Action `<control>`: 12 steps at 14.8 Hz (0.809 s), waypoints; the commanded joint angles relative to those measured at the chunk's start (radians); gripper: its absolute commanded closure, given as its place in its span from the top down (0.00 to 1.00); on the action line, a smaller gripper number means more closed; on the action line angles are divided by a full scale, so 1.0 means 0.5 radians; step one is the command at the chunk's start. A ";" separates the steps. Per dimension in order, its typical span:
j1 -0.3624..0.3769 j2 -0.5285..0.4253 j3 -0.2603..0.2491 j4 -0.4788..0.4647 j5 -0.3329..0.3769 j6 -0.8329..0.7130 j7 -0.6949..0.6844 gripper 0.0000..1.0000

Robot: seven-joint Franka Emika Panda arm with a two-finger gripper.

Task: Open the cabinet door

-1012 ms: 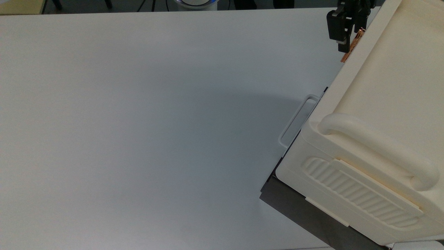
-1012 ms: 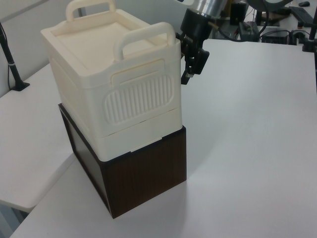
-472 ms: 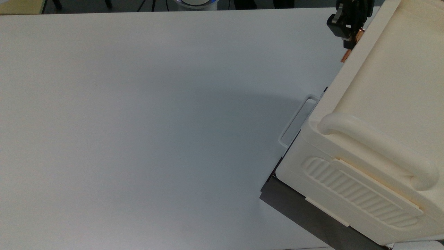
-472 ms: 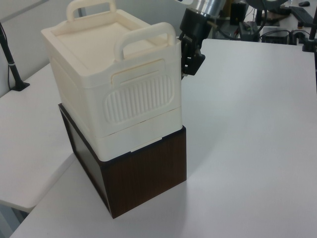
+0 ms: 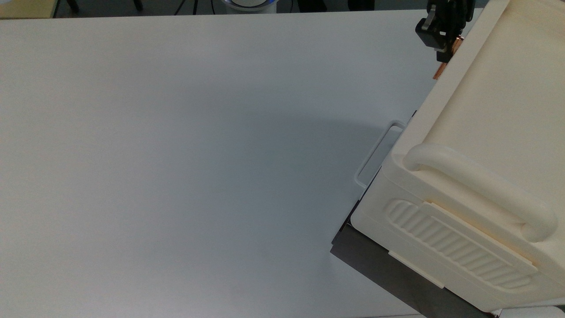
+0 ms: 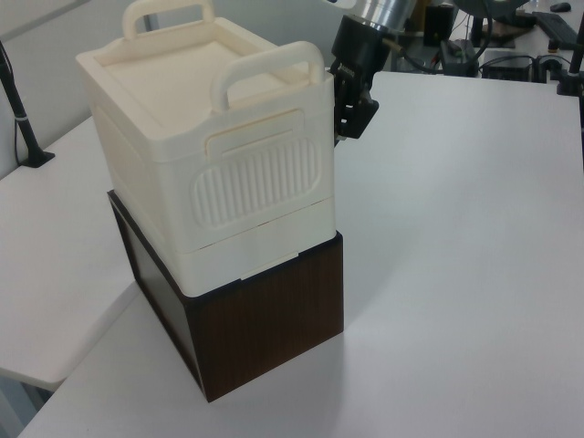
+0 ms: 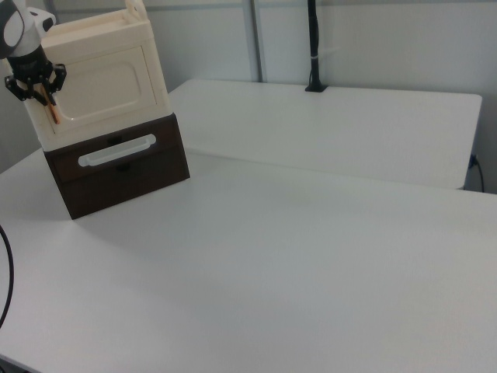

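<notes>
The cream cabinet (image 6: 196,137) stands on a dark brown box (image 6: 274,315). Its cabinet door (image 7: 105,87), a flat cream panel with a recessed field, lies flush with the cabinet front in the right view. A copper-orange bar handle (image 7: 53,113) runs along the door's left edge in the right view; its lower tip (image 5: 438,73) sticks out below my gripper in the top view. My black gripper (image 5: 446,48) is at the top view's upper right corner, shut on the handle's upper part. It also shows against the cabinet's far corner in the left view (image 6: 345,128) and in the right view (image 7: 39,93).
The brown box has a drawer with a white wire loop handle (image 7: 116,150) that juts out over the table (image 5: 375,154). The white table (image 5: 176,154) spreads wide in front of the cabinet. A black pole (image 7: 313,47) stands at the far table edge.
One second ago the fingers stood apart beside the copper handle. They have since closed onto it and the gripper has stayed in place. The door has not visibly swung.
</notes>
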 commanded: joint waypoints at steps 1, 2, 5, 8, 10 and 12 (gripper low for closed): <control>-0.018 -0.071 0.004 -0.087 0.019 -0.132 -0.075 0.02; -0.039 -0.098 -0.002 -0.087 0.019 -0.227 -0.072 0.06; -0.104 -0.144 -0.006 -0.087 0.019 -0.402 -0.078 0.11; -0.196 -0.181 -0.009 -0.081 0.019 -0.577 -0.060 0.59; -0.263 -0.224 -0.018 -0.068 0.019 -0.675 -0.057 0.77; -0.371 -0.307 -0.018 -0.062 0.016 -0.749 -0.060 0.88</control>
